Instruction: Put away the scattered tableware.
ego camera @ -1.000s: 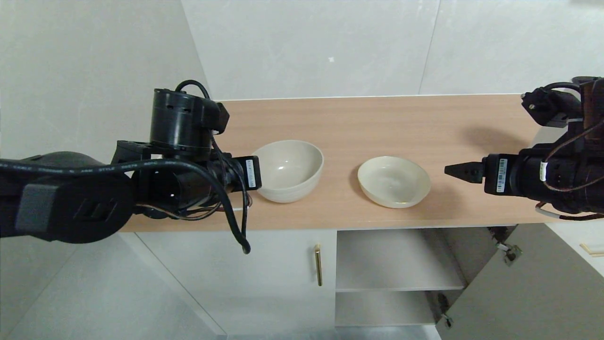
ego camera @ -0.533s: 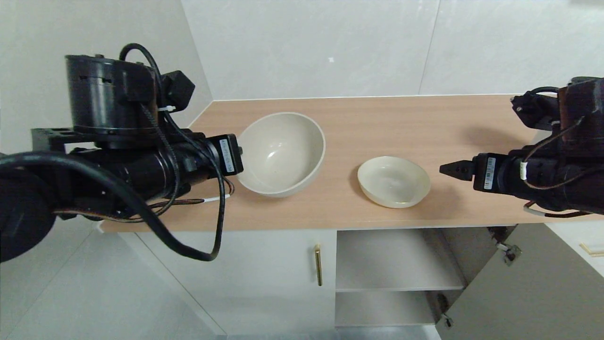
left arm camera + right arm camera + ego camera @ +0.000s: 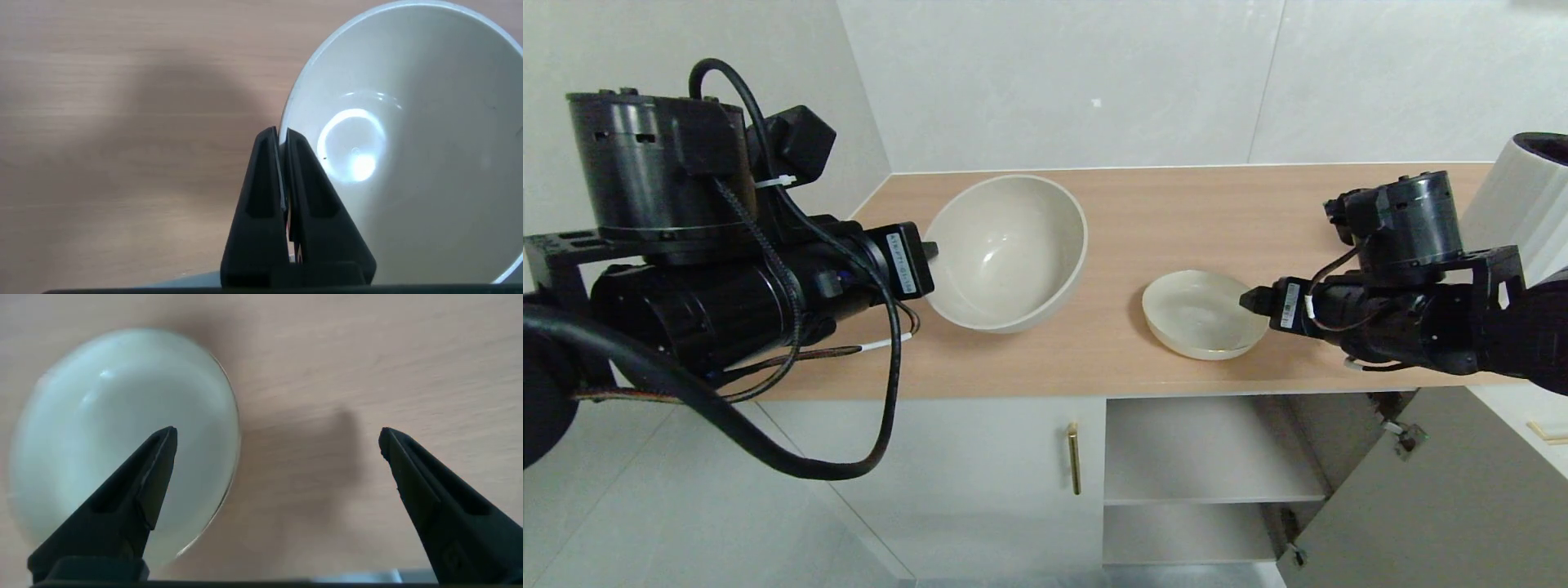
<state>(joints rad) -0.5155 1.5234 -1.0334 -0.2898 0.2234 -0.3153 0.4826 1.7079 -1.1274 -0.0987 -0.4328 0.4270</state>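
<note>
Counter (image 3: 1192,212): large bowl (image 3: 1009,253) is hanging tilted above its left part. Small bowl (image 3: 1201,314) is sitting near the front edge. Left gripper (image 3: 283,143) is pinching the large bowl's rim, a thin hold risking slippage. Right gripper (image 3: 276,434) is gaping wide across the small bowl's rim, empty, risking shoving it off.

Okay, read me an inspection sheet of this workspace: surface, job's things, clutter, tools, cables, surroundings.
Surface: wooden countertop, carrying one bowl.
Job's things: large bowl held tilted at its rim; small bowl resting upright on the countertop.
Clutter: white ribbed cylindrical thing at the right end, behind the right arm.
Tools: left tool shut on the large bowl's rim; right tool open, fingers either side of the small bowl's rim, contact unclear.
Cables: black cables loop below the left arm.
Surroundings: tiled wall; open cabinet with shelves under the countertop; closed door with a gold handle.
</note>
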